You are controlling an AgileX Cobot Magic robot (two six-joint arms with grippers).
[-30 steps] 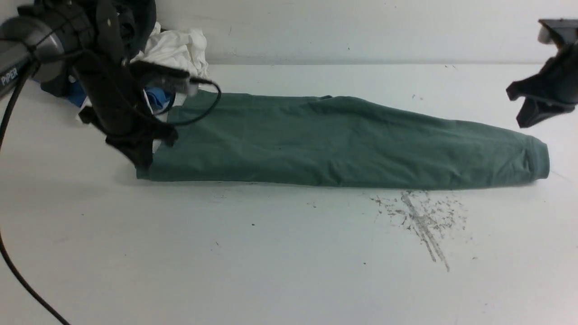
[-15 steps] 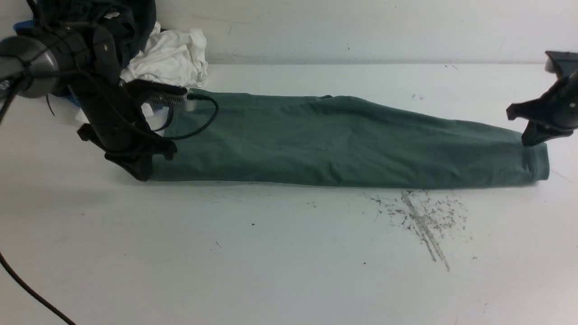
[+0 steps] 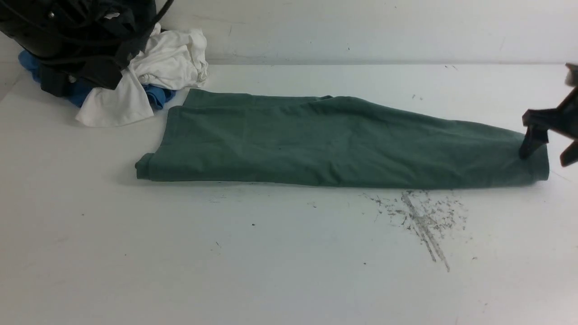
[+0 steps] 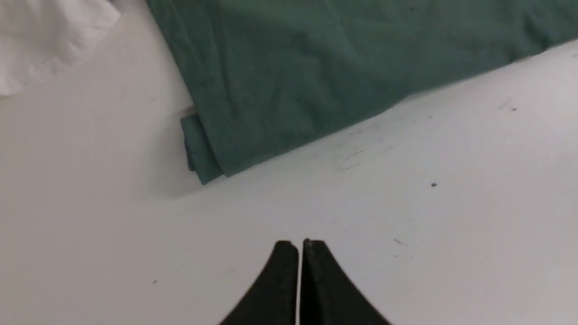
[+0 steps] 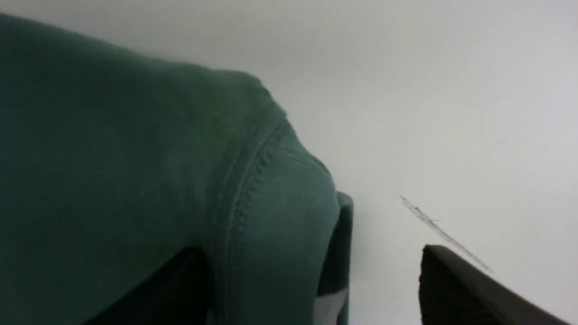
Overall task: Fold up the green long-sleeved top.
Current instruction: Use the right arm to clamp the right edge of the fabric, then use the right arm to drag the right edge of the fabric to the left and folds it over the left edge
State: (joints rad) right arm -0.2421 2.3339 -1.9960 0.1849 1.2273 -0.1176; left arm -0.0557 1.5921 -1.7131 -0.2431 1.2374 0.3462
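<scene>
I log one white table [image 3: 289, 271], matte, with small dark flecks scattered over it. On it: the green long-sleeved top [image 3: 334, 140], folded into a long band, lying flat across the middle from 9 o'clock to 3 o'clock, stitched hem at the 3 o'clock end. At 10 o'clock, a heap with a white garment [image 3: 167, 58] over a blue garment [image 3: 158, 95], just beside the top's far corner. At 4 o'clock, grey scuff marks [image 3: 422, 221] near the top's front edge.

I've pulled my left tool [image 4: 300, 243] back off the sage-green knit long-sleeved top [image 3: 334, 140]. My right tool [image 3: 546, 153] has dropped, and now straddles its stitched hem [image 3: 539, 166].
</scene>
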